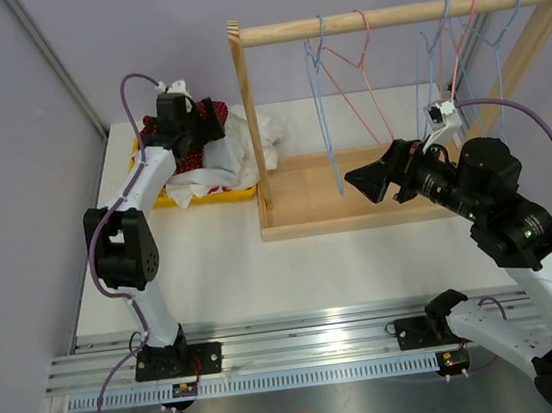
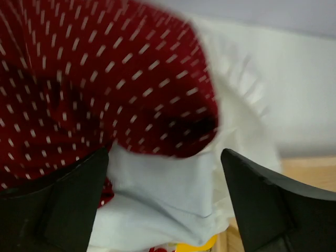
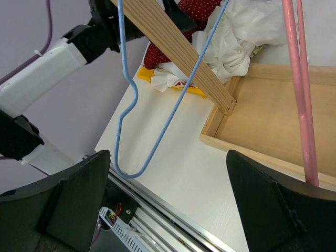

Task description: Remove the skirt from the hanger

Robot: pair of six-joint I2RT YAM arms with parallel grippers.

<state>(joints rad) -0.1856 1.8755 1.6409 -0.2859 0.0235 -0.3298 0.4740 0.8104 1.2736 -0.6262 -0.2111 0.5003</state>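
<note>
The red skirt (image 1: 188,161) with small white dashes lies on a pile of white clothes (image 1: 239,151) in a yellow bin (image 1: 204,197) at the back left. It is on no hanger. My left gripper (image 1: 204,125) hovers right over the pile. In the left wrist view the left gripper (image 2: 165,157) is open, with the skirt (image 2: 105,79) and white cloth (image 2: 163,194) just below, and nothing between the fingers. My right gripper (image 1: 366,180) is open and empty beside a bare blue hanger (image 1: 325,110). In the right wrist view the right gripper (image 3: 168,157) shows that hanger (image 3: 126,105) hanging free.
A wooden rack (image 1: 384,18) stands at the back right on a wooden tray base (image 1: 306,208). Several bare blue and pink hangers (image 1: 366,75) hang from its rod. The rack's slanted post (image 3: 178,47) and a pink hanger (image 3: 299,79) are close to my right gripper.
</note>
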